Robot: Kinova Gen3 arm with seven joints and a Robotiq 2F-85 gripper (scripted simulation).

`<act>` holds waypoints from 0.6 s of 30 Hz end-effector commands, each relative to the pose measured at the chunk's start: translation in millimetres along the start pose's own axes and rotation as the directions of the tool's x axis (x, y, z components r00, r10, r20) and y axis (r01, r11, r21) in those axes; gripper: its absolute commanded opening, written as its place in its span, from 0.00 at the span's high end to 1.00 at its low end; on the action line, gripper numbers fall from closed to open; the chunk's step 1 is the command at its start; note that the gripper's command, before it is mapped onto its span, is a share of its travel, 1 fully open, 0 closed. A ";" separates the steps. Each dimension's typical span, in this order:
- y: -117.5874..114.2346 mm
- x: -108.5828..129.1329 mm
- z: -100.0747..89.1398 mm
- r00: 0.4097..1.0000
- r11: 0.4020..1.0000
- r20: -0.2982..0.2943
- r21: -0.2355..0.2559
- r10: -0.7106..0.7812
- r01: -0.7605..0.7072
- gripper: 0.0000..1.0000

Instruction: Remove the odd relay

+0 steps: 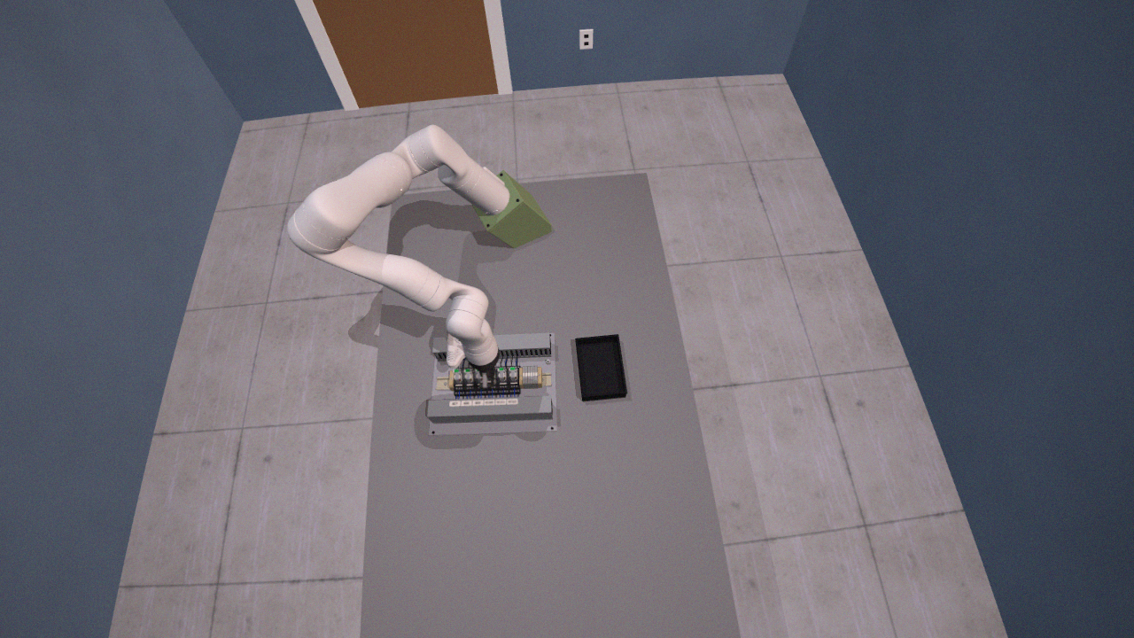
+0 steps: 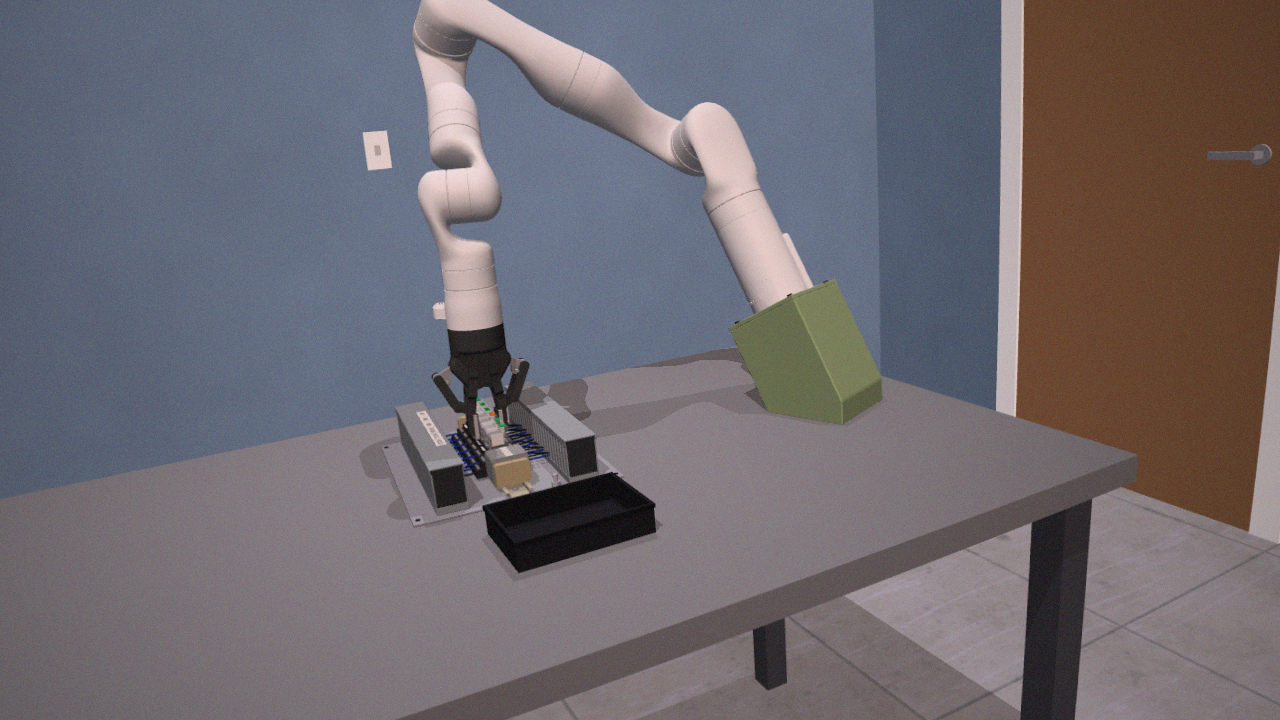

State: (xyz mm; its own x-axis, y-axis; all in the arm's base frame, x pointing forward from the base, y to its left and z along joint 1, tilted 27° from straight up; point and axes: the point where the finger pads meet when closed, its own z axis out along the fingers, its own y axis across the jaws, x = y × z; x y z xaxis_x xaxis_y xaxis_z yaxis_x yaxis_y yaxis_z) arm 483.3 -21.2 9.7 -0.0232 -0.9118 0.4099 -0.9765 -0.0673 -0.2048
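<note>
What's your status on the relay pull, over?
Gripper shut on relay, down in the panel row. Relay not lifted out. Black parts tray beside the panel, nothing in it, path unobstructed.

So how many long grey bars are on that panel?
2: one bar along the panel's far side from the green base, the other bar on the near side, partly hidden by the arm.

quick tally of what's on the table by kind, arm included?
Relay panel: 1
Black parts tray: 1
Green arm base: 1
Arm with gripper, shut on a relay: 1
Total: 4
</note>
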 end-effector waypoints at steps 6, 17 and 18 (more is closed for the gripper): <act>-1.1 -0.5 -1.2 1.000 1.000 0.003 0.014 0.004 -0.004 1.00; -0.7 -0.5 -1.1 1.000 1.000 0.003 0.027 0.004 -0.004 1.00; -0.7 -0.5 -1.1 1.000 1.000 0.003 0.027 0.004 -0.004 1.00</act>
State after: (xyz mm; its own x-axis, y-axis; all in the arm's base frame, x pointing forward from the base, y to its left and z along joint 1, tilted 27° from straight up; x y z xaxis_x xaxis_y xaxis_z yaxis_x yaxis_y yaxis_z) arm 482.9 -21.3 9.6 -0.0232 -0.9117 0.4102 -0.9723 -0.0749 -0.2216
